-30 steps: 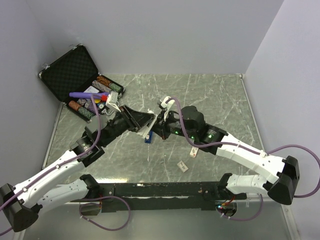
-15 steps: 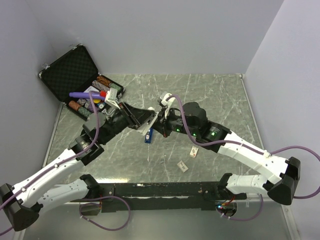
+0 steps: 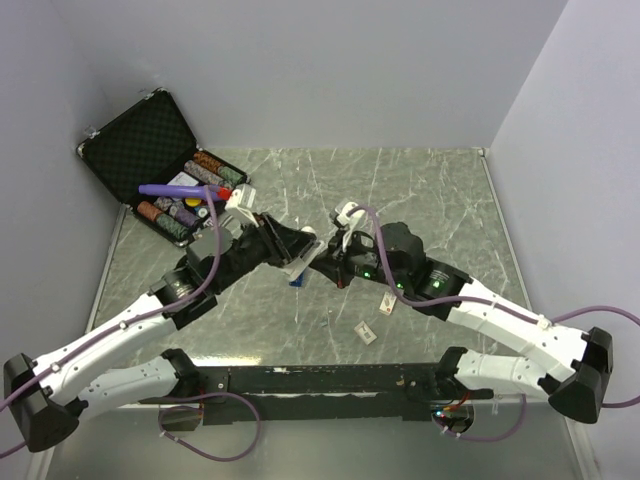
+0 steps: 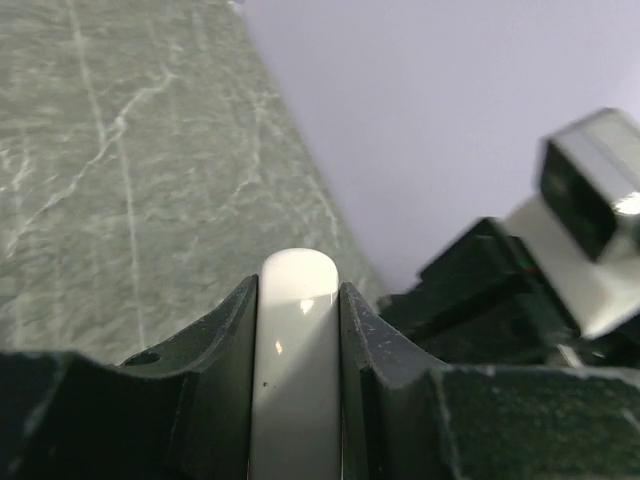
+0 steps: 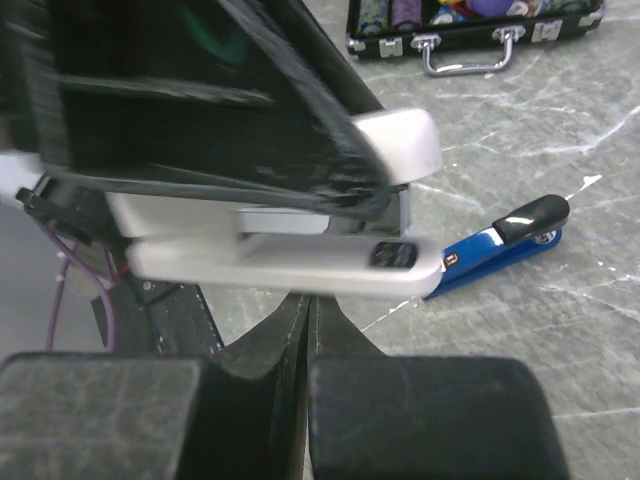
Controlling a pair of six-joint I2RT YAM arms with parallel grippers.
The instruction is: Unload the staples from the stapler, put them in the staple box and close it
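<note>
- Top external view: the left gripper point(image 3: 292, 252) is reaching over the middle of the marbled table point(image 3: 430, 190). It is clamping a white-grey stapler point(image 3: 299, 264), with its jaws parted only as far as the stapler's width.
- The right gripper point(image 3: 322, 268) is pointing at the white-grey stapler from the opposite side, with its tips just beside it. Its jaws are pressing fully together and gripping nothing.
- Another stapler point(image 3: 296, 279), blue, is lying on the table just on the near side of the two grippers. Neither gripper is holding it.
- A black case point(image 3: 140, 140) is lying open at the far left corner. Two small paper tags point(image 3: 365, 333) are lying on the table near the right arm.
- Left wrist view: the left gripper's fingers point(image 4: 215, 350) are closing on both sides of the white-grey stapler point(image 4: 295, 360). The stapler's rounded end is projecting past them, above the table point(image 4: 100, 150). The blue stapler is not showing here.
- Right wrist view: the right gripper point(image 5: 305, 330) is showing its two fingers pressed flat against each other, directly under the white-grey stapler point(image 5: 290, 262). Whether the tips are touching the stapler cannot be told.
- The blue stapler point(image 5: 490, 252) is lying flat on the table beyond the white-grey one's end, with its black end pointing away from the white-grey one.
- The black case point(image 5: 470, 25) is sitting at the far edge, with its handle point(image 5: 470, 55) facing the camera.
</note>
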